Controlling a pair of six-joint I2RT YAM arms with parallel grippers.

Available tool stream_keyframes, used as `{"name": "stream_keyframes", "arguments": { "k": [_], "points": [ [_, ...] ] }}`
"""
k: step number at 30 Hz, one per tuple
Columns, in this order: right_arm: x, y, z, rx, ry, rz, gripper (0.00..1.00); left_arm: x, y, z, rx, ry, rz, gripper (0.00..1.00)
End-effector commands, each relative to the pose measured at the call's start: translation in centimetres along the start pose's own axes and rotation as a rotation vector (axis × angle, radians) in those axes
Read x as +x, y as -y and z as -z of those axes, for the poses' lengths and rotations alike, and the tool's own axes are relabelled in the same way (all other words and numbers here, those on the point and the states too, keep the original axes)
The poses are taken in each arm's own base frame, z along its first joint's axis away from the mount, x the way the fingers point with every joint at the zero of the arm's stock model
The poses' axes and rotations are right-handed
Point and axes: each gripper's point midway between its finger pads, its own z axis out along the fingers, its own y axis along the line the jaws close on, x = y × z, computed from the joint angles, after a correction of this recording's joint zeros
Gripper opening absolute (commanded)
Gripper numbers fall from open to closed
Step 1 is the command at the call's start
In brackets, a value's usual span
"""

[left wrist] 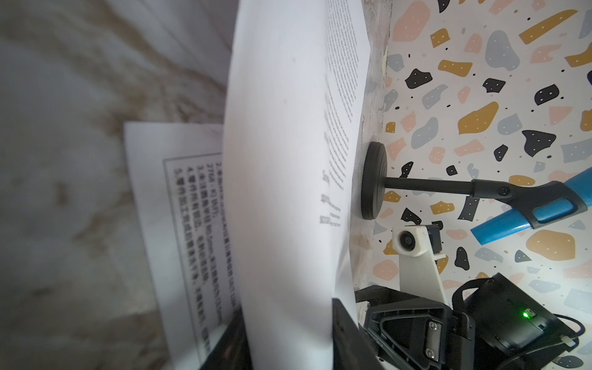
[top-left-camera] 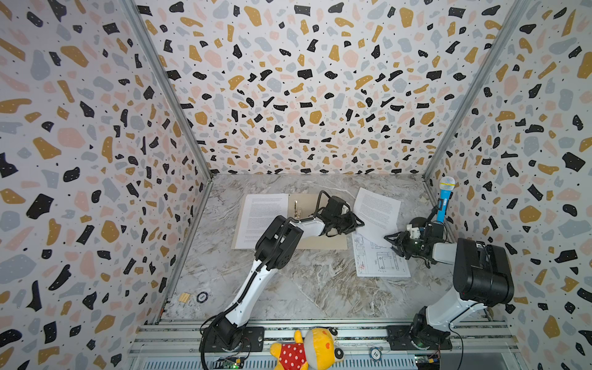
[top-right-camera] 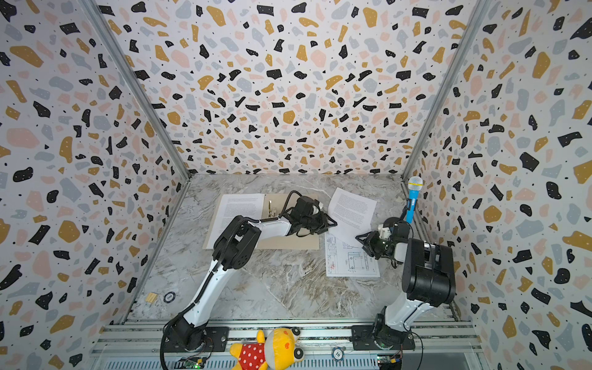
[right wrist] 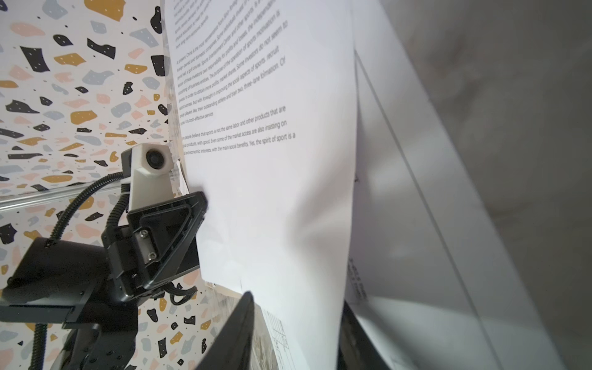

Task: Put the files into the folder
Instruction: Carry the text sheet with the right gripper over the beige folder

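Over marble (top-left-camera: pixel 304 288), flat tan folder (top-left-camera: pixel 323 244), bowed text sheet (top-left-camera: pixel 378 208)

Walls (top-left-camera: pixel 304 96): white ground, scattered blobs in black, ochre, pink and grey-blue, with tiny dots throughout.
Bench (top-left-camera: pixel 304 288): marbled grey-white, brown veining.
Folder (top-left-camera: pixel 323 245): plain tan.
Text sheet (top-left-camera: pixel 261 221), lifted sheet (top-left-camera: pixel 378 211): white, dense black print.
Drawing sheet (top-left-camera: pixel 381 259): white, black linework, small red mark.
Left arm (top-left-camera: pixel 253 285), right arm (top-left-camera: pixel 448 307): white links, black joints.
Left claw (top-left-camera: pixel 358 224), right claw (top-left-camera: pixel 389 239): black.
Mic (top-left-camera: pixel 443 201): blue body, pale speckled head.
Stand (left wrist: pixel 373 181): black.
Toy (top-left-camera: pixel 307 349): yellow and grey, red dress with white dots.
Chip (top-left-camera: pixel 202 297): dark blue, white edge marks.
Block (top-left-camera: pixel 184 297): pale wood.
Light (left wrist: pixel 525 314): green.
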Motion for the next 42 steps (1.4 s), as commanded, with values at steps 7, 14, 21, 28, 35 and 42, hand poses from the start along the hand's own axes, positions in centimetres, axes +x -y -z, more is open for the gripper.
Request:
{"name": "stream_keyframes", "arguments": {
  "k": [7,14,21,28,35,42],
  "points": [
    [-2.1,-2.9,1.0,-0.032,0.046,0.091,0.05,-0.6,3.1,1.4,0.069,0.012,-0.017,0.47],
    [-3.9,-9.5,2.5,-0.094,0.073,0.21,0.0,-2.3,6.5,4.0,0.13,0.039,-0.023,0.72],
    [-3.1,-19.8,0.3,-0.219,0.003,0.315,0.0,-7.0,6.1,12.6,0.109,0.176,-0.038,0.86],
    [-0.1,-30.2,-5.6,-0.332,-0.128,0.414,0.0,-10.4,0.8,24.5,-0.06,0.34,-0.046,0.98],
    [3.6,-38.3,-10.3,-0.455,-0.242,0.503,0.0,-11.6,-4.7,34.2,-0.156,0.513,0.022,1.0],
    [3.9,-42.8,-10.8,-0.54,-0.221,0.566,0.0,-10.8,-8.6,37.7,-0.184,0.544,0.093,1.0]
  ]
}}
